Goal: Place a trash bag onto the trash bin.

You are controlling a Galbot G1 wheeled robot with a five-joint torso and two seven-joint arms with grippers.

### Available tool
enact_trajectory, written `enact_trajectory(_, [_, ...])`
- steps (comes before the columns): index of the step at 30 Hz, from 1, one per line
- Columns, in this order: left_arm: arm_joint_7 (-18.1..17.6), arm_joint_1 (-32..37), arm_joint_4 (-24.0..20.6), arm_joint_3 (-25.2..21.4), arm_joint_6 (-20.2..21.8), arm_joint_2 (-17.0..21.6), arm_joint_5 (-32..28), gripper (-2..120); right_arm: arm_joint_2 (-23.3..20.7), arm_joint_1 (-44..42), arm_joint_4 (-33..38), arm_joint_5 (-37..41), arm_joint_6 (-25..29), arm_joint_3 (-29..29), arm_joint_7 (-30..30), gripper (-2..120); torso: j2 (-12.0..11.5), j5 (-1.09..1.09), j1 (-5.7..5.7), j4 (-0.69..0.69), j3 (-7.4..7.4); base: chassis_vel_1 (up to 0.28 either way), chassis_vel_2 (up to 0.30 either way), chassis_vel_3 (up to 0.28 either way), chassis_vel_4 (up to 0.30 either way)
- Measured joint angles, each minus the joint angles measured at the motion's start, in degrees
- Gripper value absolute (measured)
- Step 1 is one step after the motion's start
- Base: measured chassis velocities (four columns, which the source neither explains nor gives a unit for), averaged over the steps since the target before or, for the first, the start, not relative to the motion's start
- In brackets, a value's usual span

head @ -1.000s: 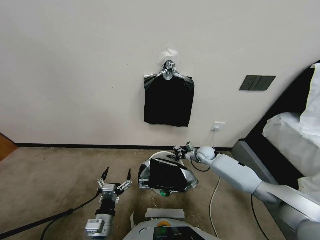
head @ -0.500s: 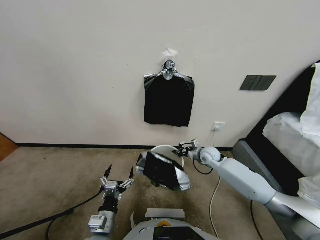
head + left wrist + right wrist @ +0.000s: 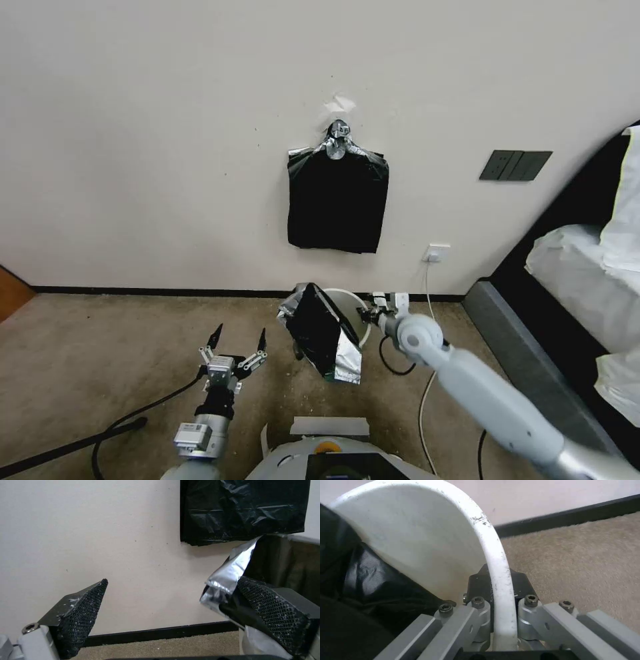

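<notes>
Between the fingers (image 3: 476,605) of the right gripper (image 3: 375,312) sits the white rim of the trash bin (image 3: 352,308); in the right wrist view one finger is inside the rim and the other outside, so they are grasping the bin wall. With this grip the bin is tilted, its mouth turned toward the robot's left side. From the held rim, the trash bag (image 3: 321,332) covers the far side of the bin mouth and hangs down over the carpet floor (image 3: 100,347), black in the middle and shiny silver at its edges. Part of the bag lies inside the bin, just beside the inner finger.

To the left of the bag, the left gripper (image 3: 236,343) hovers above the carpet with its fingers (image 3: 83,610) released and wide apart, holding nothing. One finger tip is near the silver edge of the bag but apart from it.

Beyond both grippers, a bundle of black bags (image 3: 337,200) hangs on the wall (image 3: 133,133) from a silver clip (image 3: 339,139).
</notes>
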Motion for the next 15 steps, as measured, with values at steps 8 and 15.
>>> enact_trajectory(8, [0.1,-0.7,-0.1,0.1,0.3,0.5,-0.4,100,5.5,-8.1,2.5,-7.5,3.3,1.4,2.9,3,0.0,0.00,0.00,-0.01,0.00,0.000,0.000,0.000,0.000])
enact_trajectory(15, [0.1,-0.5,-0.2,0.2,0.3,0.5,-0.4,100,7.6,-10.4,1.7,-9.3,3.8,0.8,3.1,3,0.0,0.01,0.00,-0.01,0.00,0.000,0.000,0.000,0.000])
